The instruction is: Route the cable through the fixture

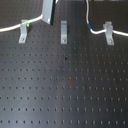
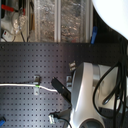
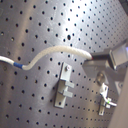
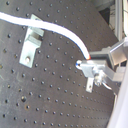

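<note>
pinching the cable [image 3: 60, 50] between closed fingers [image 3: 102, 58], the gripper [image 3: 92, 59] sits at two o'clock of the fixture [image 3: 63, 86] (apart).

I see one gripper finger [image 1: 47, 12] at the top of the first exterior view, angled down toward the board. The second exterior view's right half is filled by the arm's grey-white body [image 2: 90, 95]; gripper [image 2: 60, 88] juts out dark toward centre. In both wrist views it's clamped on the cable [image 3: 55, 52].
</note>
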You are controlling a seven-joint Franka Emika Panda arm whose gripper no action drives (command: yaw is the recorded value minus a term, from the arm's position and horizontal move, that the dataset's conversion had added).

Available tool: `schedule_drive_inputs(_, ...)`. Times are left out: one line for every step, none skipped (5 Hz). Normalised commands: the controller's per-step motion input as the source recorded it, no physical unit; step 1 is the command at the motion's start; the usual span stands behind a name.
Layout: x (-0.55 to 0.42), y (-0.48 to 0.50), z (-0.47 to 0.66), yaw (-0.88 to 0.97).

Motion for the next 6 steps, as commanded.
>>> schedule_drive_inputs(-0.01, 0.005, 0.0, 0.0)
schedule_drive_inputs(-0.06, -0.227, 0.0, -0.03)
schedule_drive_inputs(-0.117, -0.616, 0.07, -0.26)
schedule_drive_inputs(-0.076, -0.551, 0.16, -0.35)
schedule_drive_inputs(-0.004, -0.014, 0.04, 0.0)
schedule_drive_inputs(-0.54, 0.176, 0.34, -0.08)
